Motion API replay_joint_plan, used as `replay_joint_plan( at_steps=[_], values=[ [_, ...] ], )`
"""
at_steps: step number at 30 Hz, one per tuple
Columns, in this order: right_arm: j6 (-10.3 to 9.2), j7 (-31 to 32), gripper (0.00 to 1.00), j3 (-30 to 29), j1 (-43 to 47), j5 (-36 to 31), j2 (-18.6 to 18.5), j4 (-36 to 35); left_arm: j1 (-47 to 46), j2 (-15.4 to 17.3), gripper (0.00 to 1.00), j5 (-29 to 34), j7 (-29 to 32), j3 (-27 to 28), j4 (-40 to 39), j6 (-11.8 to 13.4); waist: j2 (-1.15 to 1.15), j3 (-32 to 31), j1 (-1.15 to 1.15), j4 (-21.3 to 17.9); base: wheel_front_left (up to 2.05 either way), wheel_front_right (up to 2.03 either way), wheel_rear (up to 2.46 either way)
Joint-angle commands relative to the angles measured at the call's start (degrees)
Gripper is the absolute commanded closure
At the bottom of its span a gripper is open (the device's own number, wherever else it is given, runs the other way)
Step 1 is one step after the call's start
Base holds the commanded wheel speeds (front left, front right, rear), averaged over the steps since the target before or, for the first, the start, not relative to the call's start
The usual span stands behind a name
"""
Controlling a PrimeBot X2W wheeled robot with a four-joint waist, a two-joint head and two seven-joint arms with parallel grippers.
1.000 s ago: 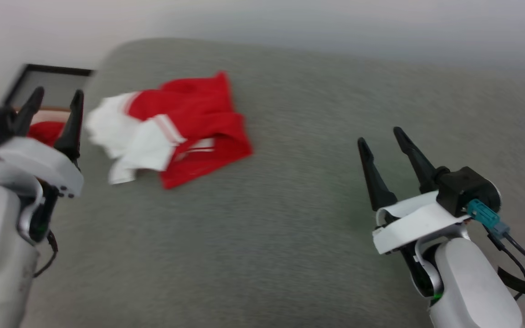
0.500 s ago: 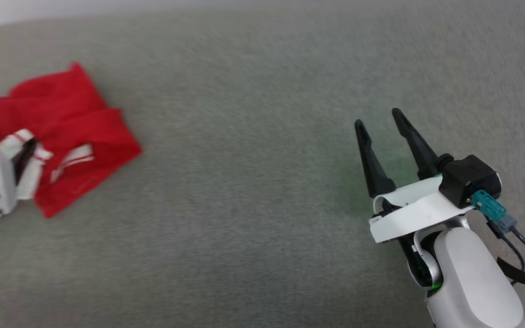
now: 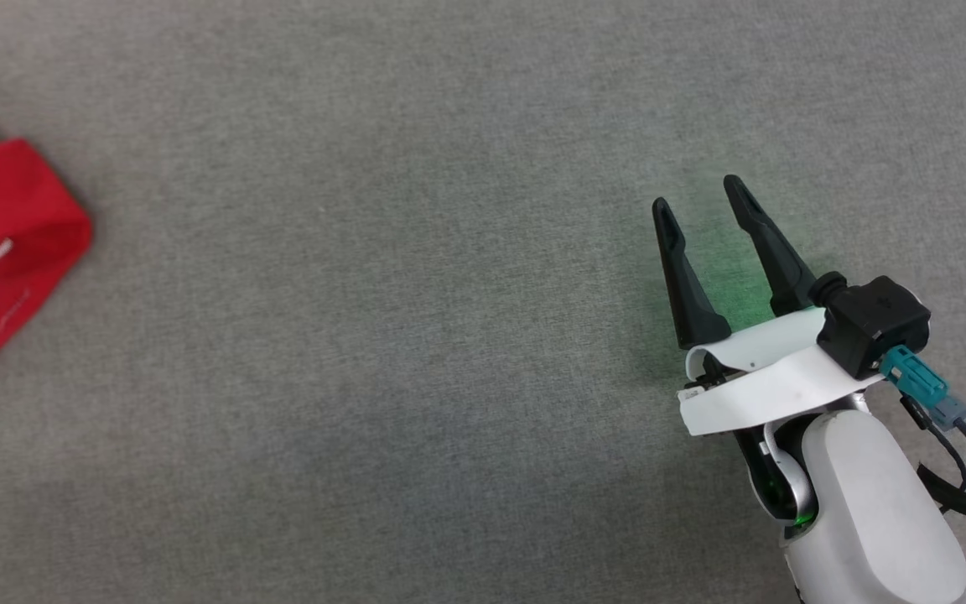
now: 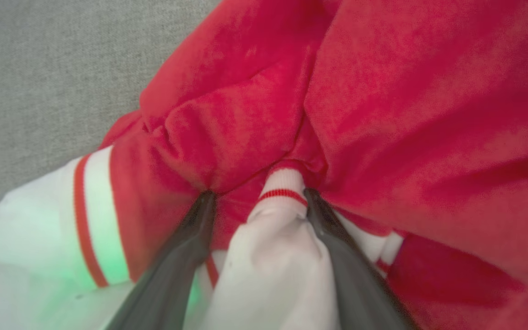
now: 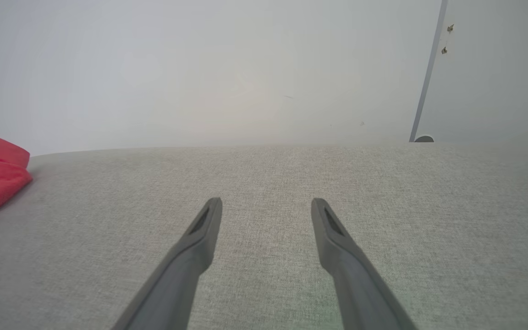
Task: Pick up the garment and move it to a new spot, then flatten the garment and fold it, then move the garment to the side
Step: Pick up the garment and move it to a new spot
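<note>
Grey fabric surface [image 3: 407,377], pale wall [image 5: 200,68] behind, right fingers [image 3: 684,285] spread, left fingers [image 4: 177,261] spread astride cuff of garment [image 4: 406,114]

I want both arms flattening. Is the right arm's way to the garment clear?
Probably yes: only grey surface lies between the right tool and the garment, though it lies far to the left.
</note>
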Motion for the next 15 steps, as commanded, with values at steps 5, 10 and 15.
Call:
replay_joint_plan(
  at_steps=[5, 10, 15],
  values=[
    [0.21, -0.28, 0.0, 0.01, -0.77, -0.48, 0.2, -0.34, 4.89, -8.28, 1.0, -3.13, -0.03, -5.55, 0.13, 0.43, 0.0, -0.22, 0.0, -0.34, 0.0, 0.0, 0.0],
    [0.21, -0.28, 0.0, -0.25, -0.03, 0.32, 0.17, 0.46, 0.09, -8.13, 1.0, -2.87, -11.56, -4.0, 0.22, 0.02, 0.0, -3.56, 0.0, 0.5, 0.0, 0.0, 0.0],
    [0.21, -0.28, 0.0, -0.99, 1.93, 1.67, 0.13, 1.17, -2.7, -7.48, 1.0, -0.66, -19.74, -5.86, -1.53, 0.12, 0.0, -8.34, 0.0, 0.92, 0.0, 0.0, 0.0]
  ],
)
